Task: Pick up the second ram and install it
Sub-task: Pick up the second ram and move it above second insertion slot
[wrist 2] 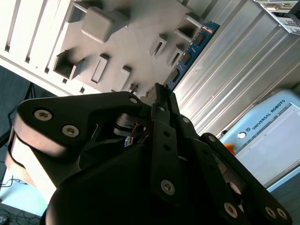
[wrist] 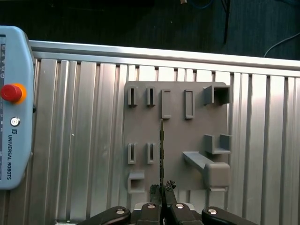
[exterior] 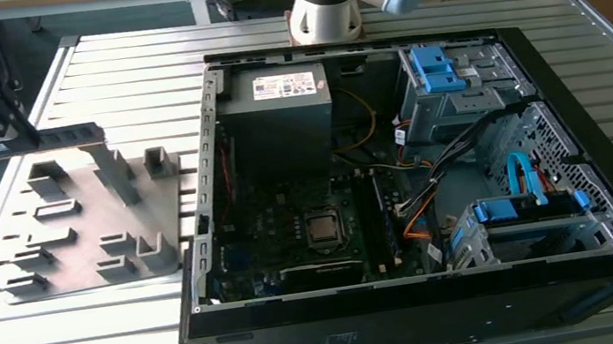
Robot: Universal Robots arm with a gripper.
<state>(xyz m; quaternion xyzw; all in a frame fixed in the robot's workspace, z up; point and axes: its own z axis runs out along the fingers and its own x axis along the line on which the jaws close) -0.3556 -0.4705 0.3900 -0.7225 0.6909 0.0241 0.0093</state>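
Note:
My gripper (exterior: 31, 135) is at the exterior view's left, above the far part of the grey holder tray (exterior: 100, 226), shut on the second ram (exterior: 74, 134). The stick is a thin dark board that juts out from the fingertips toward the computer case and hangs clear of the tray. In the second wrist view the ram (wrist 2: 188, 52) runs from the gripper (wrist 2: 159, 91) out over the tray (wrist 2: 122, 37), its row of chips visible. In the first wrist view the ram (wrist: 161, 145) appears edge-on as a thin line rising from the gripper (wrist: 162, 188) across the tray (wrist: 178, 154).
An open computer case (exterior: 442, 296) lies at the exterior view's centre and right, with its motherboard (exterior: 290, 227), processor socket (exterior: 323, 228), blue drive brackets (exterior: 435, 70) and cables. The arm's base (exterior: 323, 10) stands behind the case. A teach pendant (wrist: 14, 108) lies beside the tray on the slatted table (exterior: 91, 343).

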